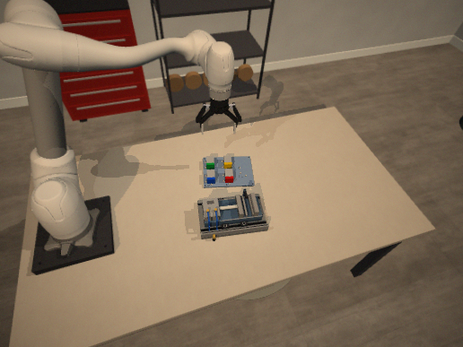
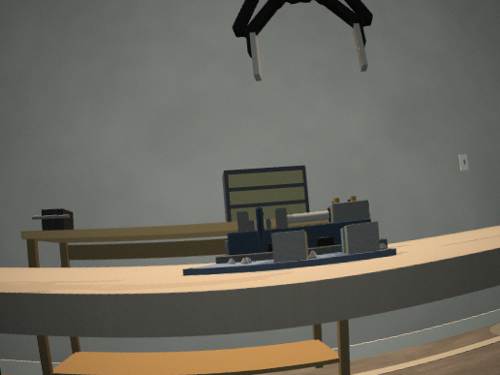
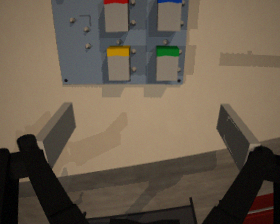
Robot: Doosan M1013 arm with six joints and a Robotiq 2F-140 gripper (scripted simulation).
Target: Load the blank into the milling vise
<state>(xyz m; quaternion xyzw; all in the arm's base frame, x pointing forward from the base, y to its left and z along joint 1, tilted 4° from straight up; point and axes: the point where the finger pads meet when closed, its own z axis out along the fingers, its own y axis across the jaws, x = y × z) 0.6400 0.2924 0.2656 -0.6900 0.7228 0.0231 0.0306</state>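
Observation:
The green-ended blank (image 1: 210, 166) lies on the blue infeed plate (image 1: 222, 171) at its far left; it also shows in the wrist view (image 3: 166, 63). The yellow-ended blank (image 1: 228, 164), blue-ended blank (image 1: 211, 179) and red-ended blank (image 1: 229, 178) lie on the same plate. The milling vise (image 1: 232, 212) stands just in front of the plate, with nothing between its jaws. My gripper (image 1: 218, 130) hangs open and empty, high above the table beyond the plate's far edge; it also shows in the exterior view (image 2: 308, 68).
Small pins stand on the infeed plate's bare right part (image 1: 242, 171). Blue hoses (image 1: 212, 220) run from the vise's left end block. A black shelf rack (image 1: 211, 39) and a red drawer cabinet (image 1: 96, 65) stand behind the table. The arm's base (image 1: 72, 233) is at the table's left.

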